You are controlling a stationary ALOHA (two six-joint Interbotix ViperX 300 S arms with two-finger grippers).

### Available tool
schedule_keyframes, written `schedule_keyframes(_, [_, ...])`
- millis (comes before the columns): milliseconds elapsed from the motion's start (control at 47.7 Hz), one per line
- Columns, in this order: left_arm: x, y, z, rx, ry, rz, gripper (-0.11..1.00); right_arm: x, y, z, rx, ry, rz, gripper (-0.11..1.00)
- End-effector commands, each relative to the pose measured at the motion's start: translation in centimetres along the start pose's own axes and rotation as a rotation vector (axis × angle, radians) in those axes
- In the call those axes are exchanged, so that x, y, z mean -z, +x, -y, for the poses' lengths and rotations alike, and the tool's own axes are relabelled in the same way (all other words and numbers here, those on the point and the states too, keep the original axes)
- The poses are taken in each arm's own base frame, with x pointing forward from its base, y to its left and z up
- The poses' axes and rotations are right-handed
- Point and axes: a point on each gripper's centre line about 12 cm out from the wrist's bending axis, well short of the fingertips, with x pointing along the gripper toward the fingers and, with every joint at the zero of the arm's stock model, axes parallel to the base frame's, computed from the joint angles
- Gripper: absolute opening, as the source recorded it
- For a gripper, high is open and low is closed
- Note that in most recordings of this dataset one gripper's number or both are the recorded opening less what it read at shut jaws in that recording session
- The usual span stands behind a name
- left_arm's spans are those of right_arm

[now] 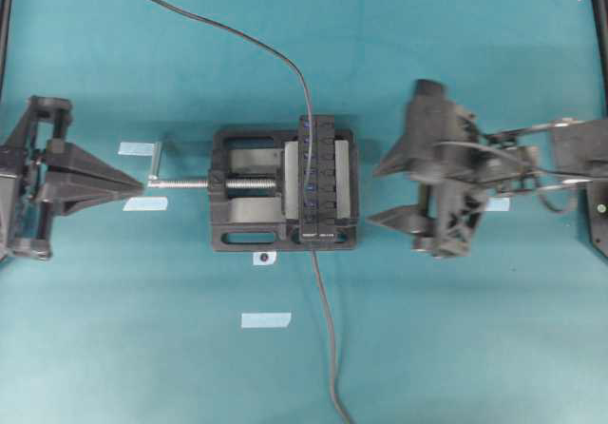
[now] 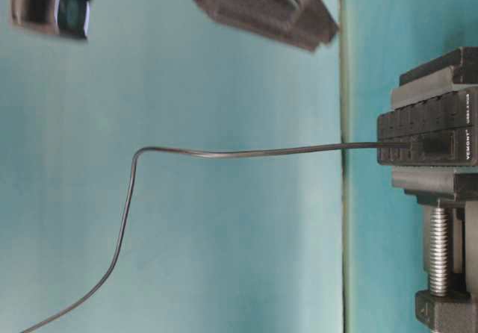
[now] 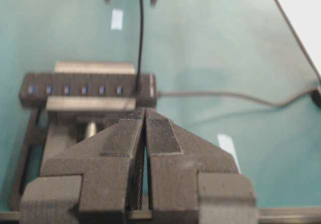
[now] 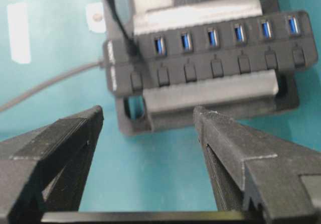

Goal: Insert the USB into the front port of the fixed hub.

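The left gripper [image 1: 141,185] is held level at the left side, its jaws pressed together with nothing between them. The right gripper [image 1: 380,194] is held at the right side, its jaws spread wide apart and empty, pointed toward the middle.

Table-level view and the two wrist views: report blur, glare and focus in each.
Table-level view: the right gripper at the top is soft, while the fixed hub and its lettering read sharp. Left wrist view: a blown-out white patch fills the top right corner; the shut left gripper is crisp. Right wrist view: the hub's blue slots are slightly soft, with no glare.
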Motion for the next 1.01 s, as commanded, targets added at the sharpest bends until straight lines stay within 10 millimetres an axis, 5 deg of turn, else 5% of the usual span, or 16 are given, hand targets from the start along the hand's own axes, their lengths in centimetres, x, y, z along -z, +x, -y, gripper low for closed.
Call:
schedule_keyframes(0, [-0.2, -0.4, 0.0, 0.0, 0.0, 0.006, 0.0, -0.3, -1.4, -0.1, -0.025, 0.011, 0.079, 0.76])
schedule_keyframes(713, [2.1, -3.7, -0.2, 0.002, -0.048, 0.077, 0.0, 6.0, -2.1, 0.5, -0.135, 0.026, 0.302, 0.76])
schedule_keyframes(985, [3.5, -4.5, -0.3, 0.005, -0.125, 0.08, 0.0, 8.2, -4.1, 0.8, -0.167, 0.028, 0.393, 0.76])
